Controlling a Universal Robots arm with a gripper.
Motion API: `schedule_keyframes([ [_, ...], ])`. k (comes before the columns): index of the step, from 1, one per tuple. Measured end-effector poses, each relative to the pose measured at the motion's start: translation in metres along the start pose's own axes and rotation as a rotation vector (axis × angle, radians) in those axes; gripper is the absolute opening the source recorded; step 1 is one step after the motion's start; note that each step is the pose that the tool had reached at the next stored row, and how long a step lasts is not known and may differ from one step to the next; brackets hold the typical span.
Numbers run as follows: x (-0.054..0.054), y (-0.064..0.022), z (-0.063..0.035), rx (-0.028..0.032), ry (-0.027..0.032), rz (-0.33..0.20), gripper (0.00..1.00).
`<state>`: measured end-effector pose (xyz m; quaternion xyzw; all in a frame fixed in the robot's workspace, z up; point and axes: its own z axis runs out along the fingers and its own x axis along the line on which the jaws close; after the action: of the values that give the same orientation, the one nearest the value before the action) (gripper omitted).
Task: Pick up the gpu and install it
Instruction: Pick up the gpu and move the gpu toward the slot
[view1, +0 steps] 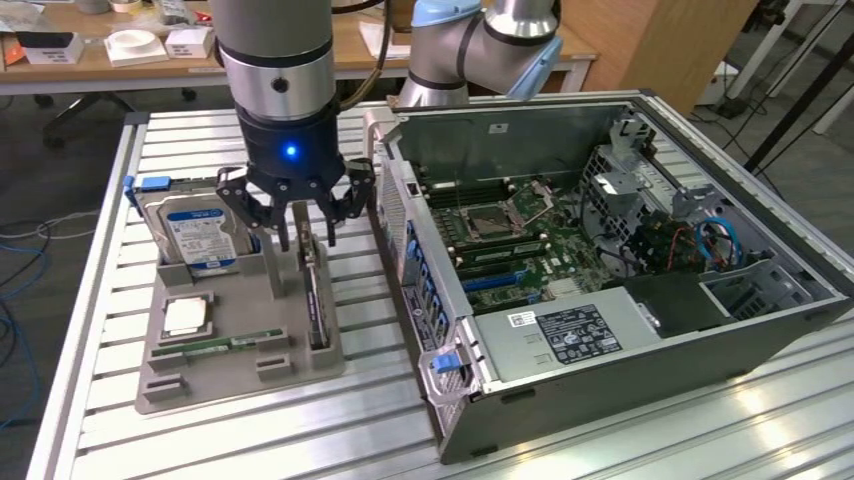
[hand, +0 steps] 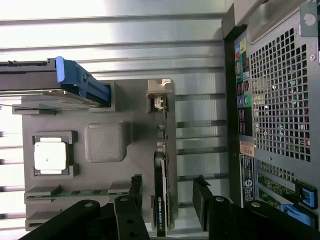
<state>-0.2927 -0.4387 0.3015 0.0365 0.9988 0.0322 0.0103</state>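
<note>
Now, grey tray (view1: 220, 388) holding hard drive (view1: 200, 235), processor (view1: 187, 317), memory stick (view1: 220, 345) and gpu (view1: 316, 300) standing on edge along the tray's side nearest the case (view1: 707, 355), fingers (hand: 201, 200) gaping wide astride the gpu, exterior view revealing the motherboard (view1: 521, 245), wrist view catching the perforated back panel (hand: 280, 100).

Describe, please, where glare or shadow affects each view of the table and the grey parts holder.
Wrist view: glare bleaches the table slats almost white, the parts holder stays evenly lit, and the gpu reads near-black inside the open gripper. Exterior view: the light is even, with soft reflections streaking the table's front slats, and the computer case is shaded inside but legible.
</note>
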Motion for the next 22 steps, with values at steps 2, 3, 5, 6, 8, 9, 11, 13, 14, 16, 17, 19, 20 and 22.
schedule_keyframes([
  [2, 0.000, -0.0001, 0.0011, -0.0004, -0.0001, 0.000, 0.53],
  [3, 0.000, -0.0002, 0.0017, -0.0006, 0.0000, 0.000, 0.53],
  [5, 0.000, -0.0003, 0.0029, -0.0009, 0.0000, 0.000, 0.53],
  [6, 0.000, -0.0004, 0.0036, -0.0009, 0.0000, 0.000, 0.53],
  [8, 0.000, -0.0005, 0.0047, -0.0009, 0.0001, 0.000, 0.53],
  [9, 0.000, -0.0008, 0.0052, -0.0009, 0.0001, 0.000, 0.53],
  [11, 0.000, -0.0021, 0.0061, -0.0009, 0.0002, 0.000, 0.53],
  [13, 0.000, -0.0040, 0.0071, -0.0009, 0.0001, 0.000, 0.53],
  [14, 0.000, -0.0049, 0.0077, -0.0009, 0.0001, 0.000, 0.53],
  [16, 0.000, -0.0064, 0.0094, -0.0012, -0.0001, 0.000, 0.53],
  [17, 0.000, -0.0071, 0.0102, -0.0011, -0.0001, 0.000, 0.53],
  [19, 0.000, -0.0094, 0.0115, -0.0009, 0.0002, 0.000, 0.53],
  [20, -0.001, -0.0109, 0.0121, -0.0009, 0.0001, 0.000, 0.53],
  [22, -0.001, -0.0137, 0.0132, -0.0010, 0.0000, 0.000, 0.53],
])
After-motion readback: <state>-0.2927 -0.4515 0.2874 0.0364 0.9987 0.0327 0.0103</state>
